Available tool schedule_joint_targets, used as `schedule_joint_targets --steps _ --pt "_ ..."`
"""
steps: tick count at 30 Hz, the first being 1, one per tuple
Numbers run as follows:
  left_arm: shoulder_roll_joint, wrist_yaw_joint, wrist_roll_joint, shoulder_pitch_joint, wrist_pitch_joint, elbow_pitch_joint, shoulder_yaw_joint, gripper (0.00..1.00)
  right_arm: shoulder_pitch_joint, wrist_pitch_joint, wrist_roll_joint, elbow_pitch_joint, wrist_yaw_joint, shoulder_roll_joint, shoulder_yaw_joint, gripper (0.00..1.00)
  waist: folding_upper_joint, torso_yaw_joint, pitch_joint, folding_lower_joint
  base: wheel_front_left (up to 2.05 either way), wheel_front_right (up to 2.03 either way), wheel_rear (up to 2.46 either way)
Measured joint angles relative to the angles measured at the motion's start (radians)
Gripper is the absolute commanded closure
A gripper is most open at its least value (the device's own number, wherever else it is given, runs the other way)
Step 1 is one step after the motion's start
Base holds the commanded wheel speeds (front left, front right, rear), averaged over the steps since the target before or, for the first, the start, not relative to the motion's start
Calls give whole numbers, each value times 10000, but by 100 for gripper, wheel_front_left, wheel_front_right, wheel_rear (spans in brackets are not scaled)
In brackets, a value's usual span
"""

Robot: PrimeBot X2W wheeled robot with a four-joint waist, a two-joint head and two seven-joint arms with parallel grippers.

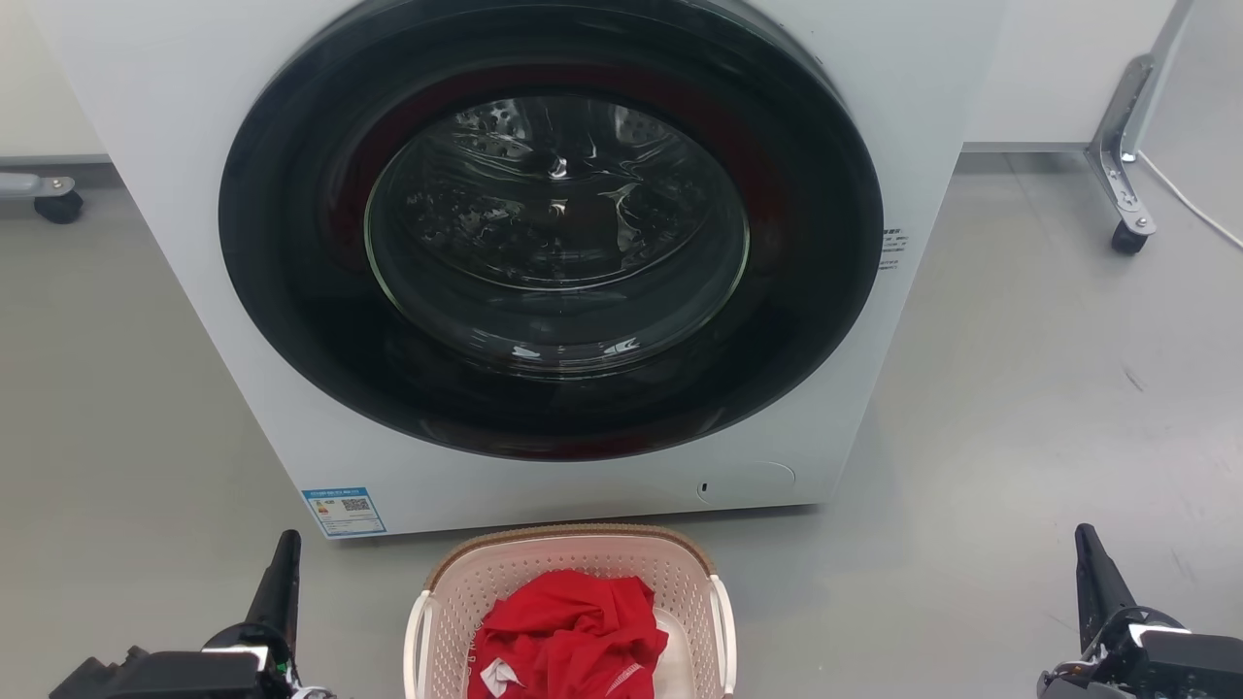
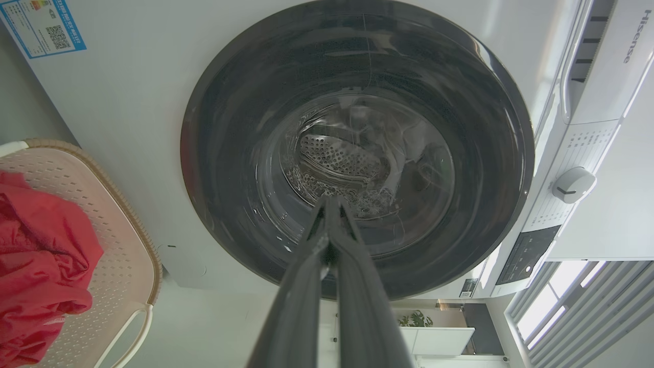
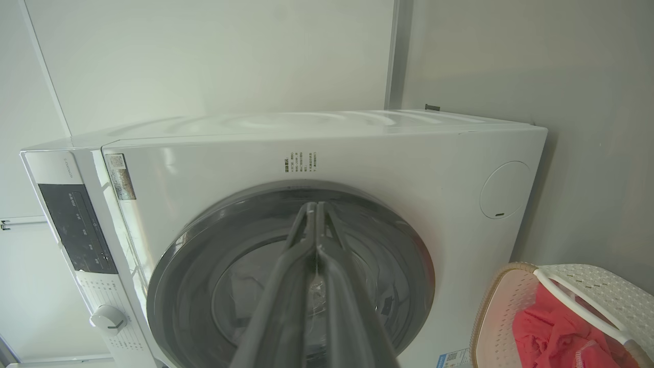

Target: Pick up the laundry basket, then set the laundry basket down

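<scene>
The laundry basket [image 1: 544, 573] is pale pink-cream with perforated walls, a brown woven rim and white side handles. It sits on the floor at the bottom centre of the head view, right in front of the washing machine, with red cloth [image 1: 568, 636] inside. My left gripper [image 1: 282, 568] is at the lower left, well to the basket's left, shut and holding nothing. At the lower right, far from the basket, my right gripper [image 1: 1092, 563] is shut and empty too. The left wrist view has the basket [image 2: 117, 214] at its left edge and that gripper [image 2: 329, 204] with fingertips together. In the right wrist view the basket [image 3: 503, 306] is at the lower right, with the right gripper [image 3: 314, 209] shut.
A white front-loading washing machine [image 1: 855, 116] with a dark round glass door [image 1: 554, 223] stands just behind the basket. Grey floor spreads on both sides. A caster [image 1: 58, 206] is at the far left and a metal leg with a caster [image 1: 1126, 184] at the far right.
</scene>
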Motion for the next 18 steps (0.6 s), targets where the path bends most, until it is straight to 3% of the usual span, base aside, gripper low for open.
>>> schedule_joint_targets --steps 18 --pt "0 0 0 0 0 2 0 100 0 0 0 -2 0 0 0 100 -1 0 1 0 0 0 0"
